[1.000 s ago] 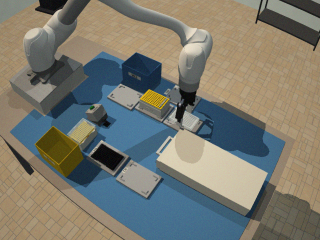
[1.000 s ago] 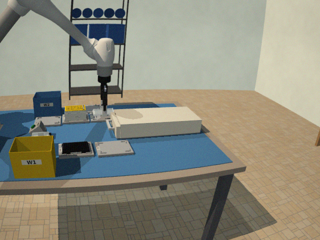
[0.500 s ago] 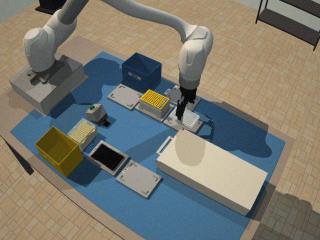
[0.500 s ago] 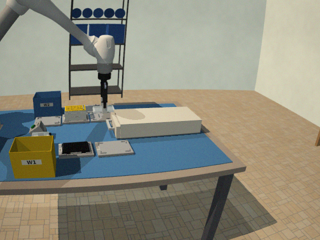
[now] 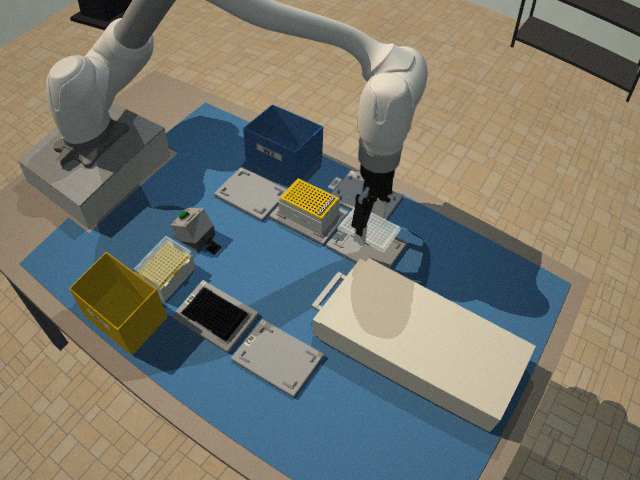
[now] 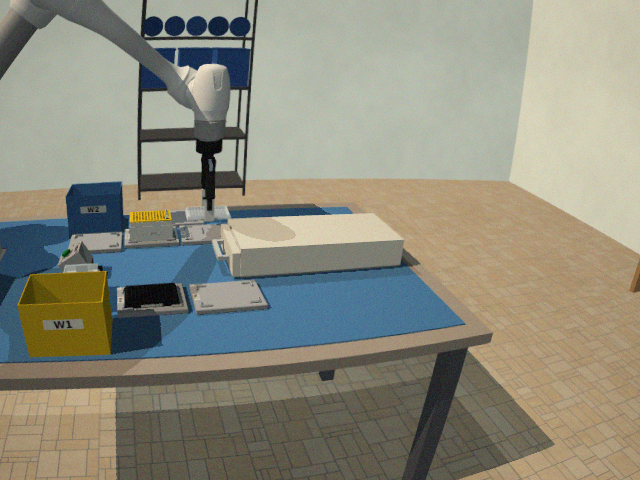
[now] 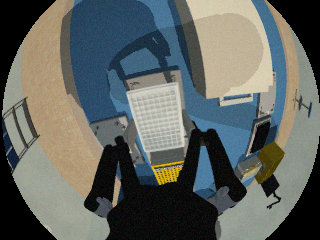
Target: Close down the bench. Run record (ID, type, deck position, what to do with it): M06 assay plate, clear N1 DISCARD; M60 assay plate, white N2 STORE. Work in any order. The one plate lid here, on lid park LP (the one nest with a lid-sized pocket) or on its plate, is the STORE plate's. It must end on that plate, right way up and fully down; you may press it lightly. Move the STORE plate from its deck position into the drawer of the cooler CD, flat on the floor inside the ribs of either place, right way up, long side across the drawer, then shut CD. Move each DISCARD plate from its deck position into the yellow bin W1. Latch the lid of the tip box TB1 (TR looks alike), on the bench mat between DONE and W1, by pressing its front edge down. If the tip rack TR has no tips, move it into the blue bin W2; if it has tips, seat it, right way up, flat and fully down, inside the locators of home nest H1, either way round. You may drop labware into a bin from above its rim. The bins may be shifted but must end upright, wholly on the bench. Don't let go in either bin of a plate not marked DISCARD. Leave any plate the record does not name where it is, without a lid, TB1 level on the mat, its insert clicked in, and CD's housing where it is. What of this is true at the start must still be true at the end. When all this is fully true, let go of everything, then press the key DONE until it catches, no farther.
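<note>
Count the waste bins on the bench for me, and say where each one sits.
2. The yellow bin W1 stands at the bench's front left corner; the blue bin W2 stands at the back left, beside the yellow-topped tip rack. Both stand upright.

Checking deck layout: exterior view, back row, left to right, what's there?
Blue bin W2 → yellow-topped tip rack → clear plate held in the gripper → cream cooler.
</note>
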`<state>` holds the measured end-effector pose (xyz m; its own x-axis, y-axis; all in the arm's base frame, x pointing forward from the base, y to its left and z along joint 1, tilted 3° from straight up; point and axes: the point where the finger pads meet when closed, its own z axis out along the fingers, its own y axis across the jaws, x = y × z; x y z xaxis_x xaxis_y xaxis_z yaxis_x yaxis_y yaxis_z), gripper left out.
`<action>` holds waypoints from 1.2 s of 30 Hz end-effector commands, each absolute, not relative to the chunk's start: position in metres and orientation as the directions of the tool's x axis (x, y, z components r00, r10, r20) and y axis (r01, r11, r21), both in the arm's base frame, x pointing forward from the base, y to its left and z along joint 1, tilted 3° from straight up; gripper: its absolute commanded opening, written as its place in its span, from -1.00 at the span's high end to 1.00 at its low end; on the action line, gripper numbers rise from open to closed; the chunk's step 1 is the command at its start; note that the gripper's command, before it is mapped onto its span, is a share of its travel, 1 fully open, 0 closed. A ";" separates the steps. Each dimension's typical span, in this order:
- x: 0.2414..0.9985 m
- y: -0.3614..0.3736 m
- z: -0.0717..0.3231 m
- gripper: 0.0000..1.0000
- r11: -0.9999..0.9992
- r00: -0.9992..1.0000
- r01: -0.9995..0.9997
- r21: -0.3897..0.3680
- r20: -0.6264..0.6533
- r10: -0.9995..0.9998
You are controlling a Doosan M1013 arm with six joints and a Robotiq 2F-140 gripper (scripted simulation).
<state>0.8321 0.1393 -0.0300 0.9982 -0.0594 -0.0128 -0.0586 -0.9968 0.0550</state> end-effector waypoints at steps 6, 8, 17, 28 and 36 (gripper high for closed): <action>0.832 0.140 -0.020 1.00 -0.997 0.998 -0.059 0.055 -0.013 -0.059; 0.832 0.140 -0.018 1.00 -0.997 0.998 -0.059 0.055 -0.013 -0.059; 0.832 0.141 -0.008 1.00 -0.997 0.998 -0.059 0.055 -0.013 -0.059; 0.833 0.141 0.004 1.00 -0.997 0.998 -0.059 0.055 -0.013 -0.059; 0.833 0.142 0.014 1.00 -0.997 0.998 -0.059 0.055 -0.013 -0.059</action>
<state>0.8328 0.1416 0.0126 0.9982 -0.0594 -0.0128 -0.0586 -0.9968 0.0549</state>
